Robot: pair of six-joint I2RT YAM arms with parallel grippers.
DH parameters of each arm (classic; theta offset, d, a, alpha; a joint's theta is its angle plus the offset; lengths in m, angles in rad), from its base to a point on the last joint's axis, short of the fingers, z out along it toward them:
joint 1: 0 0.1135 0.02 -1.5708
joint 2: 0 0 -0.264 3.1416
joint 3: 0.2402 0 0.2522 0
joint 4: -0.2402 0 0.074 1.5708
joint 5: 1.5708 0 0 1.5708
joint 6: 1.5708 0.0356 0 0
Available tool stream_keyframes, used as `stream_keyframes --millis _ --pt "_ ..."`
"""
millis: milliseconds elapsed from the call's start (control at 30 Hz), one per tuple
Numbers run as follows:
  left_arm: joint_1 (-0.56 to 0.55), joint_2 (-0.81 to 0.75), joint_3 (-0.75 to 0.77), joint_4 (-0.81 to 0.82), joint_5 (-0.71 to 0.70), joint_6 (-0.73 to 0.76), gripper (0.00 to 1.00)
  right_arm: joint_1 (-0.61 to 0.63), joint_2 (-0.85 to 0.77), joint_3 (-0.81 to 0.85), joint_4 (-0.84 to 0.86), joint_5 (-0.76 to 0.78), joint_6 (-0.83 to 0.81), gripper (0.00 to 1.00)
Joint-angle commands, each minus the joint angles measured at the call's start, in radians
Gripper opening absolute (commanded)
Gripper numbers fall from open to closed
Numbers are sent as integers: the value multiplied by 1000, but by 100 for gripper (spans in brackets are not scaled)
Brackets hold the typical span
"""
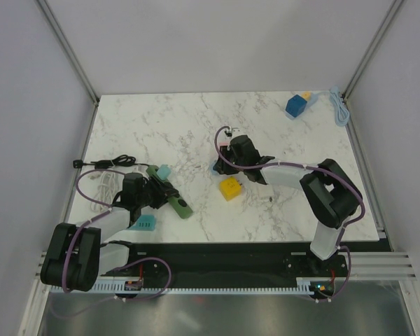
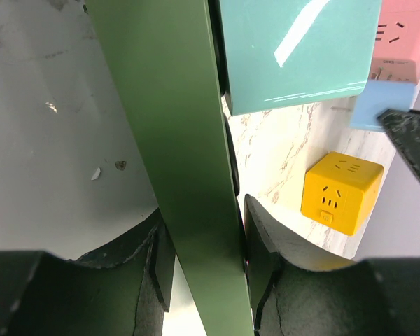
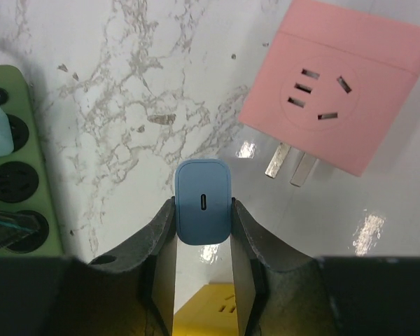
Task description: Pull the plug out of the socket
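A green power strip lies at the left of the table, and my left gripper is shut on its body. A teal plug still sits in the strip's far end. My right gripper is shut on a small blue plug with a slot in its back face. It holds this plug over the table's middle, apart from the strip.
A pink cube socket lies on its side beside the blue plug, prongs showing. A yellow cube socket sits just in front of my right gripper. A blue cube and pale cable are back right. Black and white cables lie far left.
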State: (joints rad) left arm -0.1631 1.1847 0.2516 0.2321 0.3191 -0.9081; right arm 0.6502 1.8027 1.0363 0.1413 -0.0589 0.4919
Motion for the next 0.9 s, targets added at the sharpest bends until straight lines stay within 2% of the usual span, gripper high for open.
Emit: stream_keyframes --millis 0,167,267,300,367,400,500,733,867 --pt "-10 1 12 16 31 81 2 -4 -19 -22 27 -27 -24 20" --pt "-9 -4 12 19 37 83 2 -12 -31 -44 21 -3 -32 31" --pt "-10 -4 14 19 41 83 2 -17 -39 -42 4 7 -44 43" --pt "-10 -4 14 19 44 83 2 -20 -40 -41 0 19 -46 51" --pt "-9 -5 14 18 46 83 2 -18 -51 -39 -17 31 -50 58" --pt "-10 -8 14 19 44 84 2 -18 -55 -38 -22 39 -56 65" --pt "-10 -11 15 16 46 83 2 -18 -74 -24 -49 76 -65 74" --pt "-10 -17 2 29 49 80 2 -8 -77 53 -52 62 -21 78" --pt "-9 -22 -5 30 55 75 2 26 -19 138 -31 -24 4 83"
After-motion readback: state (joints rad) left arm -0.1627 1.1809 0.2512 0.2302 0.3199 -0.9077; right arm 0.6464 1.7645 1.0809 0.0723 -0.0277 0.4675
